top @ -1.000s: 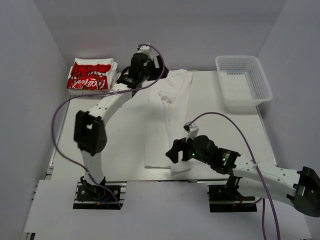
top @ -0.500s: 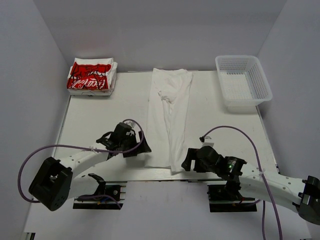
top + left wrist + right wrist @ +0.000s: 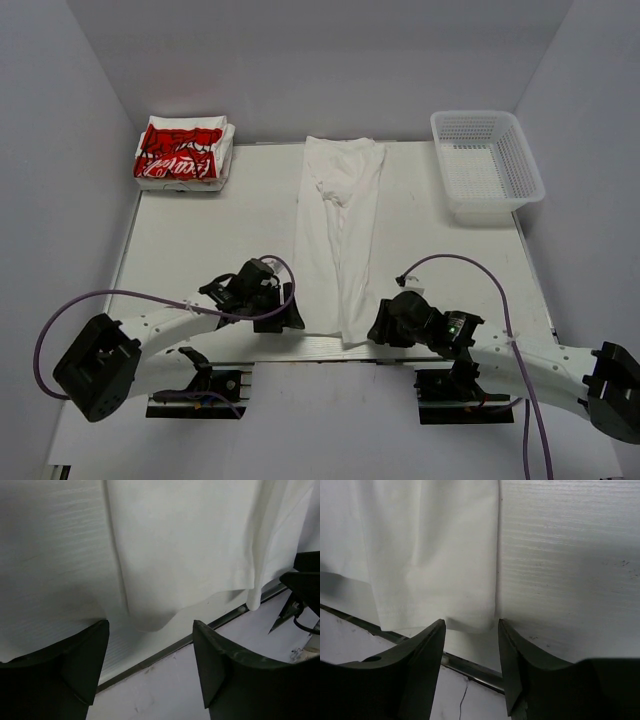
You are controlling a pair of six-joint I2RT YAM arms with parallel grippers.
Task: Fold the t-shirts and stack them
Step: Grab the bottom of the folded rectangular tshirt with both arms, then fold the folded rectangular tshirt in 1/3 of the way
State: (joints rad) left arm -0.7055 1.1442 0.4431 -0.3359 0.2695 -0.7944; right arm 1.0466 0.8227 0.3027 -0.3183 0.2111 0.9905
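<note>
Tabletop [image 3: 200, 250], t-shirt [image 3: 335, 230] hem before parted jaws

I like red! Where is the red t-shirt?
Top view: the red t-shirt lies folded in the table's far left corner, across from the basket at far right.

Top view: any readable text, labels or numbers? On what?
Red print on the folded shirts: white lettering, too blurred to read.
Plain shirt: no text.
Basket: no text.
Wrist views: no text.
</note>
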